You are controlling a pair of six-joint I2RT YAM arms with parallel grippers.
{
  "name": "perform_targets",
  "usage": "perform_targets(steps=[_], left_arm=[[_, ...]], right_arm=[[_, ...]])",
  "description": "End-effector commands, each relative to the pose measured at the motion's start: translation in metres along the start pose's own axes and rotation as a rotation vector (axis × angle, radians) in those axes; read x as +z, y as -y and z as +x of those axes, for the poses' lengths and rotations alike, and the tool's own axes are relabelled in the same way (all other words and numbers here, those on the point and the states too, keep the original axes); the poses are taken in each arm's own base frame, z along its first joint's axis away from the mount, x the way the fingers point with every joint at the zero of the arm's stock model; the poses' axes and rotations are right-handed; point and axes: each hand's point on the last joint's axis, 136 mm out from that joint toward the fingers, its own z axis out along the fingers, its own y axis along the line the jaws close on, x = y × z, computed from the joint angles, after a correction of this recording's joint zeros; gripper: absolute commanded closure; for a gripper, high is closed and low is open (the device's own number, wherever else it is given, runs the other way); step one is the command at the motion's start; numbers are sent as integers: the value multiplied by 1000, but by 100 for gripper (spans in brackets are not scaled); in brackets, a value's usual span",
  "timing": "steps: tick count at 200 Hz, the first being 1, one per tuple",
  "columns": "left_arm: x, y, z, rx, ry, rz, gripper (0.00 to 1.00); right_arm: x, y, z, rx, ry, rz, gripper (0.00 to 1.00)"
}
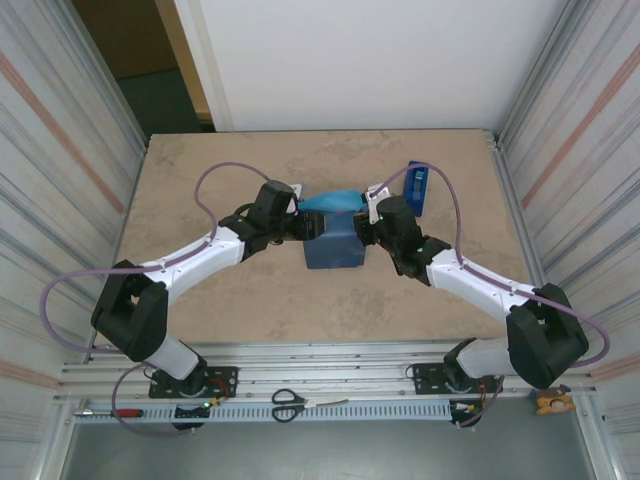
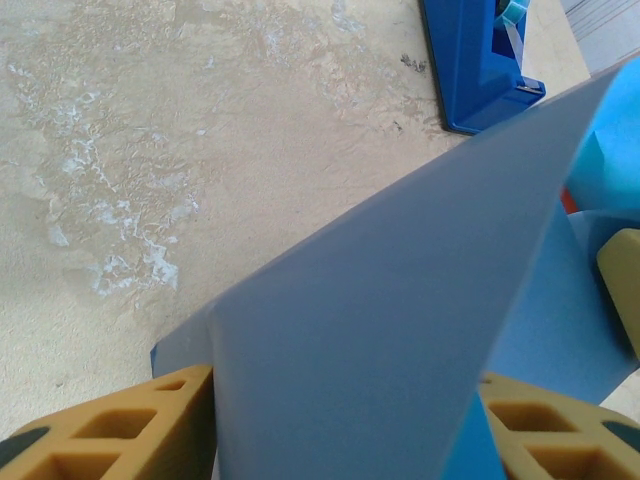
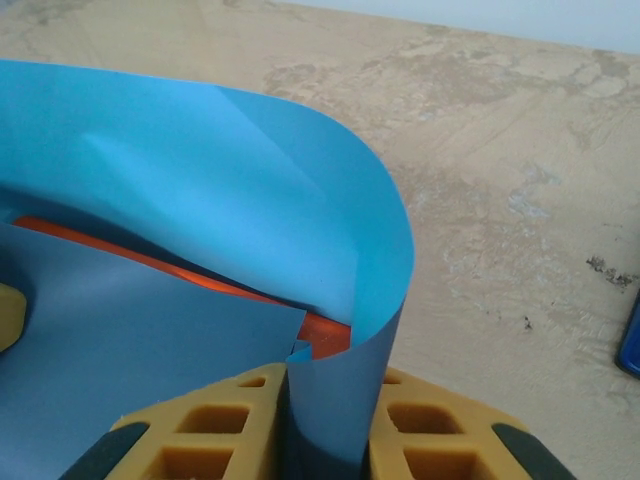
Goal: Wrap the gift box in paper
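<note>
The gift box (image 3: 332,337) shows as thin orange strips under the blue paper (image 3: 220,180); a sliver of orange (image 2: 567,200) also peeks out in the left wrist view. The wrapped parcel (image 1: 335,245) lies mid-table. My left gripper (image 1: 305,225) is at its left side, and its yellow fingers (image 2: 150,420) press both sides of a paper-covered slab (image 2: 400,300). My right gripper (image 1: 367,225) is at the parcel's right side, where its jaws (image 3: 330,395) pinch a curled flap of paper that arches over the box.
A blue tape dispenser (image 1: 417,188) stands just behind the right gripper, close to the parcel (image 2: 475,60). Scissors (image 1: 288,403) and a red-handled tool (image 1: 125,411) lie on the front rail. Corrugated walls border the tan table (image 1: 200,180) on both sides.
</note>
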Motion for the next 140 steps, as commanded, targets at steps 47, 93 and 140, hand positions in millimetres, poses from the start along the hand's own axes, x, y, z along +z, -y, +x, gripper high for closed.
perform_targets(steps=[47,93,140], left_arm=[[11,-18,34,-5,-120,-53,46],[11,-18,34,-5,-118,-52,46],[10,-17,32,-5,-114,-50,46]], right_arm=[[-8,-6,-36,-14,71,-19,100],[-9,-2,-37,-14,71,4,83],[-14,0,-50,-16,93,15,86]])
